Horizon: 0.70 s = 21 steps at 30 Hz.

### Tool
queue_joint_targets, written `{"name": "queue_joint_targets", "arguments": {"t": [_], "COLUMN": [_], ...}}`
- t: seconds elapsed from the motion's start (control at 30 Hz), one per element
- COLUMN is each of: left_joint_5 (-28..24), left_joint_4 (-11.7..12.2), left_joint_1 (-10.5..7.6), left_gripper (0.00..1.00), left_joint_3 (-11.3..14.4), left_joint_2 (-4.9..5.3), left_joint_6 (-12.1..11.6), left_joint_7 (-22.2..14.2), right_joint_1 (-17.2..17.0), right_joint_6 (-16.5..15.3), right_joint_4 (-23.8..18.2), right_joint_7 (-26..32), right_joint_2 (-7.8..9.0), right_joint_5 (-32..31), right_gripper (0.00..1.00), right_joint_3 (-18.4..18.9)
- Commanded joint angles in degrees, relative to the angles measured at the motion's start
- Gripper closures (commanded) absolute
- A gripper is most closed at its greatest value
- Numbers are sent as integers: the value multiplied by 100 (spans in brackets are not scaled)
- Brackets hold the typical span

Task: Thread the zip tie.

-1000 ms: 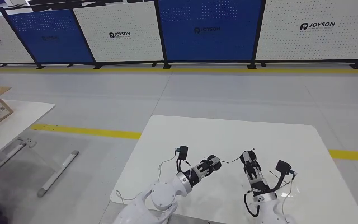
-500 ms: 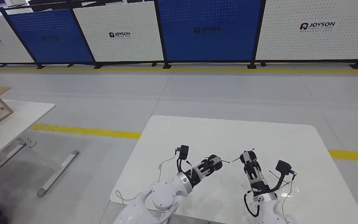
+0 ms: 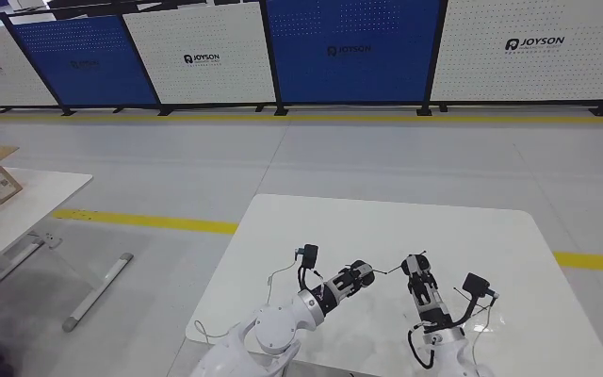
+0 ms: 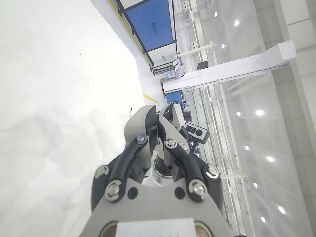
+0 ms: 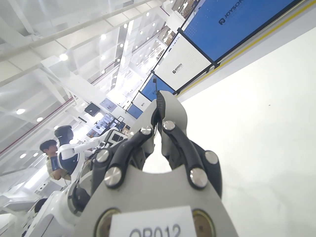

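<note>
Zip ties (image 3: pixel 387 271): two separate thin black lines above the white table (image 3: pixel 311 226), their ends meeting between the two grippers on the robot's side of it. One is pinched by the closed fingers of the right gripper (image 5: pixel 159 102), with a short black tip poking out past them. The other is clamped by the left gripper (image 4: pixel 157 118), fingers pressed together.

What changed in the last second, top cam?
The right gripper shifted slightly toward the left gripper, narrowing the gap between them. Nothing was grasped or released. Both grippers stay shut, each on its own thin black zip tie. The left arm kept its place above the white table.
</note>
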Motion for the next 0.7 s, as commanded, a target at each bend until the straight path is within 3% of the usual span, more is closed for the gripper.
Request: {"name": "queue_joint_targets", "arguments": {"t": [0.0, 0.67], "left_joint_5": [0, 0], "left_joint_4": [0, 0], "left_joint_1": [0, 0], "left_gripper": [100, 100], "left_joint_3": [0, 0], "left_joint_2": [0, 0], "left_joint_6": [0, 0], "left_joint_7": [0, 0], "right_joint_1": [-1, 11], "right_joint_6": [-4, 121], "right_joint_4": [-1, 18], "right_joint_7": [-1, -231], "right_joint_2": [0, 1], "right_joint_5": [2, -322], "right_gripper": [100, 100], "right_joint_3": [0, -57]}}
